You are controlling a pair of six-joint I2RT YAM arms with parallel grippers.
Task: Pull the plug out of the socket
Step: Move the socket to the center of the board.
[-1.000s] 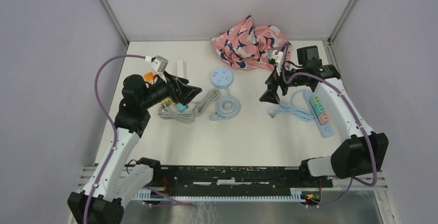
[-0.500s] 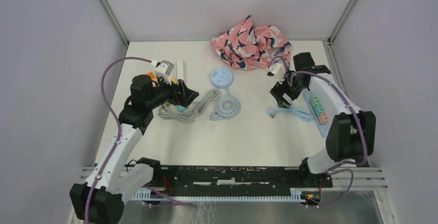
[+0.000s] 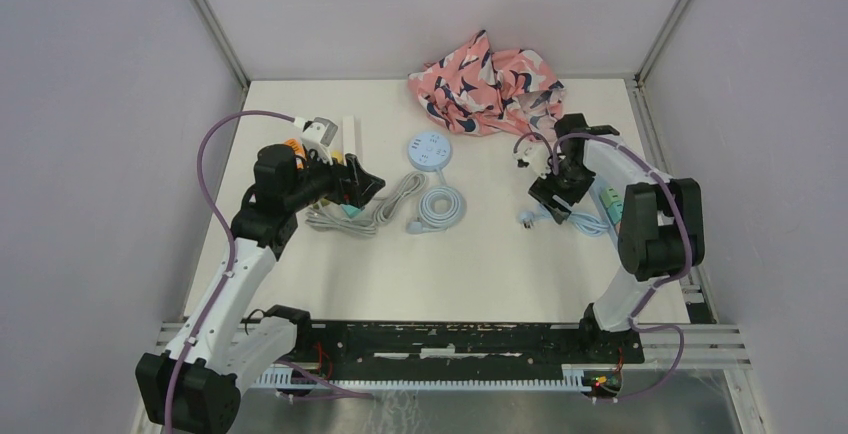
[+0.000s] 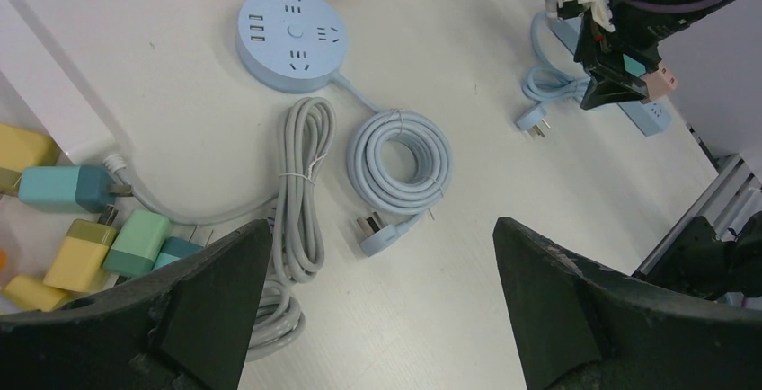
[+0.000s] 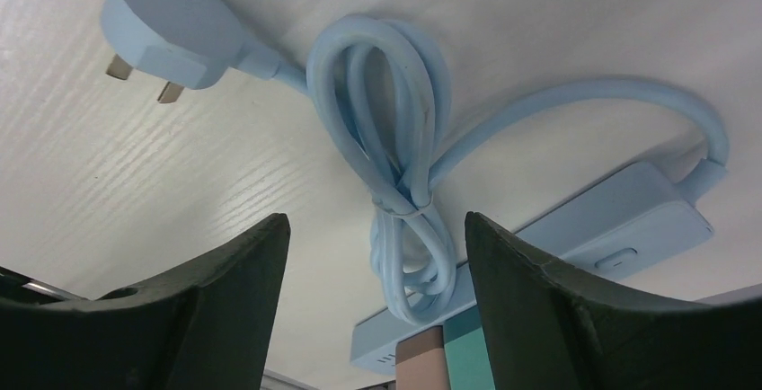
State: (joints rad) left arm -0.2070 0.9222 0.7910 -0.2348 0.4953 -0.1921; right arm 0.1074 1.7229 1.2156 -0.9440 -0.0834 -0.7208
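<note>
A light blue power strip lies at the table's right, with a brown plug and a teal plug standing in it side by side. Its bundled blue cable ends in a loose plug on the table. My right gripper hangs low over the blue cable, open, its jaws straddling the cable bundle but not the plugs. My left gripper is wide open and holds nothing, above the table beside a white strip and loose yellow, teal and green plugs.
A round blue socket hub with its coiled cord and a grey cord bundle lie mid-table. A pink patterned cloth sits at the back. Grey walls stand close on both sides.
My right gripper dropped from near the cloth to just above the blue cable bundle and its jaws narrowed. The left arm shifted slightly, then held still.
</note>
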